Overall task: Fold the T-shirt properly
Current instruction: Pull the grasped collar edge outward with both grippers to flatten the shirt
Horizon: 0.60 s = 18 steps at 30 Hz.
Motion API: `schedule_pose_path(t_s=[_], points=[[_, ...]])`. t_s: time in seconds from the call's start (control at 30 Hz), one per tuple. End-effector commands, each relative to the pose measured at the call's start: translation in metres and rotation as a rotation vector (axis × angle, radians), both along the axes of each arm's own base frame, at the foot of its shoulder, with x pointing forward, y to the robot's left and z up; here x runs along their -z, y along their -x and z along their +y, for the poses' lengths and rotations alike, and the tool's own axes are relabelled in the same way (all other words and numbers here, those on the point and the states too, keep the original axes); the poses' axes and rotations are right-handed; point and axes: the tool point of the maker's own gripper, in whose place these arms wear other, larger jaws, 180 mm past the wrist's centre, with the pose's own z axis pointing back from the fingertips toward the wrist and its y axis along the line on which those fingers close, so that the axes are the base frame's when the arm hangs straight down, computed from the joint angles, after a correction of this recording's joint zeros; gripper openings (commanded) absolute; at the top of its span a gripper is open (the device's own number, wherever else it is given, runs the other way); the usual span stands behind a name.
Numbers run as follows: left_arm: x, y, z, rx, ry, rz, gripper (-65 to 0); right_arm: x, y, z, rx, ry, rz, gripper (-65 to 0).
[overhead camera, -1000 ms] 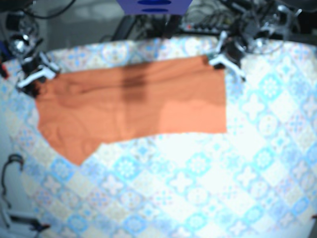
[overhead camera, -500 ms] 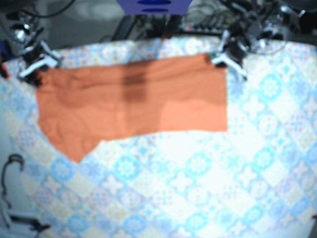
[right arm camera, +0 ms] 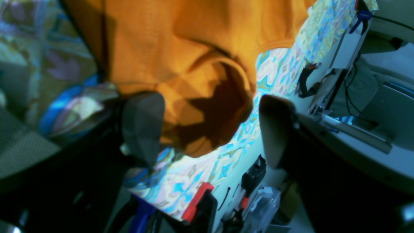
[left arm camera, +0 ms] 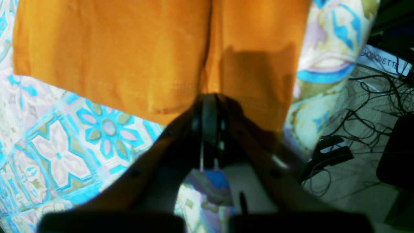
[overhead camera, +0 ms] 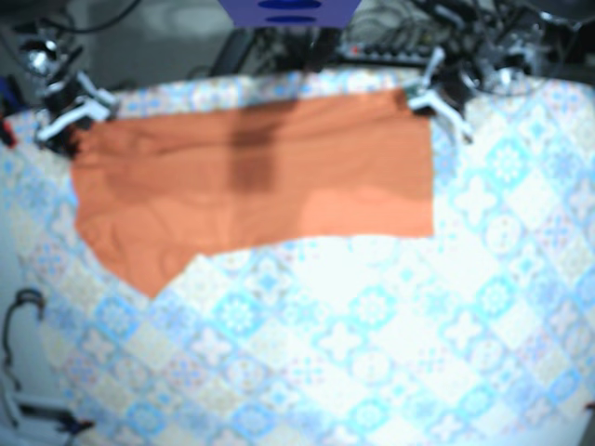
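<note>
Where the left claw [left arm camera: 210, 106] meets the orange T-shirt [overhead camera: 251, 177], its two fingers are pressed together on the hem with cloth pinched between them; the shirt spreads flat beyond the tips; the patterned surface [overhead camera: 372, 325] shows under this claw and to one side of it; on its other side the surface's edge drops off to a tangle of cables [left arm camera: 365, 97]. The right claw [right arm camera: 207, 129] has its fingers wide apart, nothing clamped; a rumpled corner of the shirt lies in the gap and beyond it, with the claw's shadow on the cloth; cannot tell if either pad touches the fabric. From above, the two claws sit at the shirt's two far corners, well apart; the shirt lies spread between them; its near edge runs down to a point on the right claw's side.
</note>
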Motion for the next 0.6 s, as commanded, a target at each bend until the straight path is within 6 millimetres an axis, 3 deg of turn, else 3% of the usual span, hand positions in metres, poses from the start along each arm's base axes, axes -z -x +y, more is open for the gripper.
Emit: schedule_pose_path(t_s=[0.0,0.33,0.57], points=[[0.016,0.032,0.035,0.033,-0.169,0.126,-65.0,0.008,0.017,-0.003,-0.003,0.001,0.069,-18.2],[0.010,0.028,0.050,0.060,-0.178,0.117,-65.0,0.012,0.034,-0.002,-0.005,-0.003,0.101,-18.2],[0.006,0.025,0.058,0.072,-0.180,0.109,-65.0,0.009,0.035,0.000,-0.018,-0.002,0.100,-18.2]])
